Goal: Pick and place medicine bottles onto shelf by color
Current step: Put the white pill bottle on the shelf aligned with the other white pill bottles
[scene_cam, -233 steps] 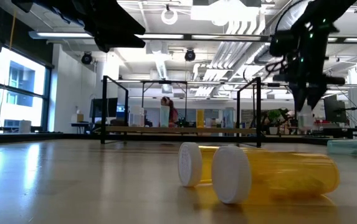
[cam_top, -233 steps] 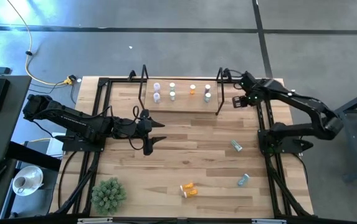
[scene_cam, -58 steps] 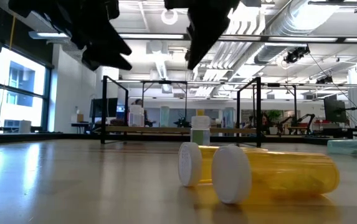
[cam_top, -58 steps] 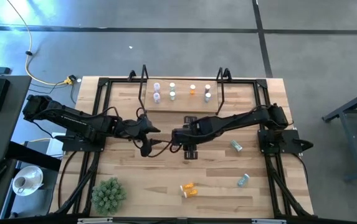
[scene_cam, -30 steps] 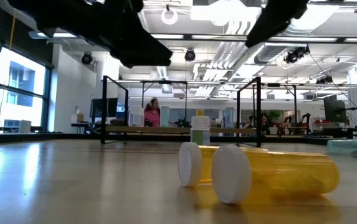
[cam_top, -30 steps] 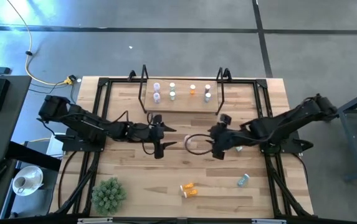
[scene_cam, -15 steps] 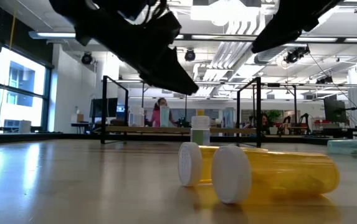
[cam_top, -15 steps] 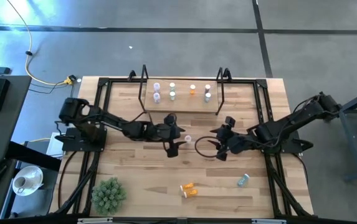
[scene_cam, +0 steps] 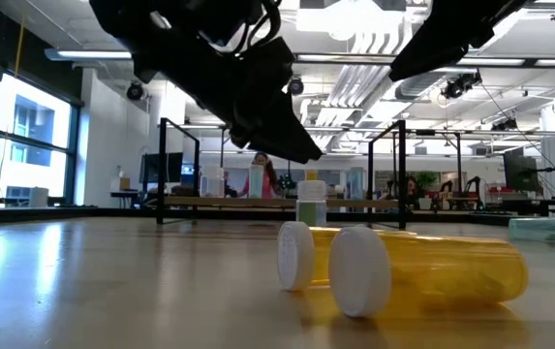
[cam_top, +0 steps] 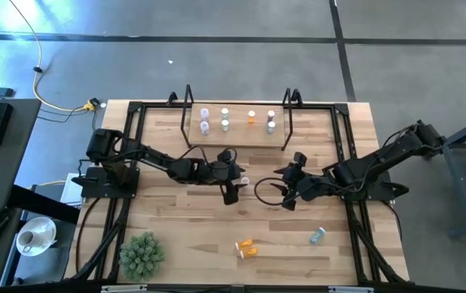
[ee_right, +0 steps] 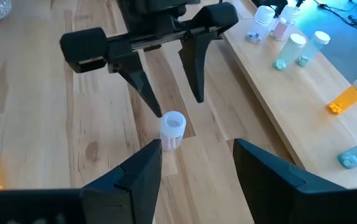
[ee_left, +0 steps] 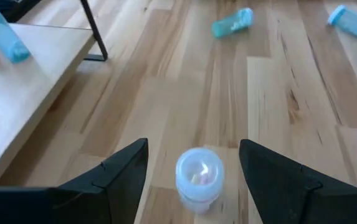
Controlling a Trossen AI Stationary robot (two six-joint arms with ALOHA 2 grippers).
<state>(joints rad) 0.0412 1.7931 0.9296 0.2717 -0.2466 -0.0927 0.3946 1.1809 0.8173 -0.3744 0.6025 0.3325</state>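
A whitish medicine bottle (ee_left: 199,177) with a white cap stands upright on the table's middle (cam_top: 244,181). My left gripper (cam_top: 237,182) is open, with its fingertips just above the bottle and not touching it. My right gripper (cam_top: 281,189) hovers open just to the bottle's right, pointing at it. Two orange bottles (cam_top: 246,248) lie on their sides near the front edge. A teal bottle (cam_top: 318,236) lies at the front right. The shelf (cam_top: 237,136) at the far edge carries several upright bottles.
A green spiky plant ball (cam_top: 141,254) sits at the front left corner. Black upright frames (cam_top: 189,102) stand at the shelf's two ends. Another teal bottle (ee_left: 232,22) lies on the table beyond the whitish one. Bare wood lies between the shelf and the grippers.
My left gripper has moved toward the table's right edge and down to the whitish bottle, so that its open fingers now are just above it. The bottle has been set upright on the table.
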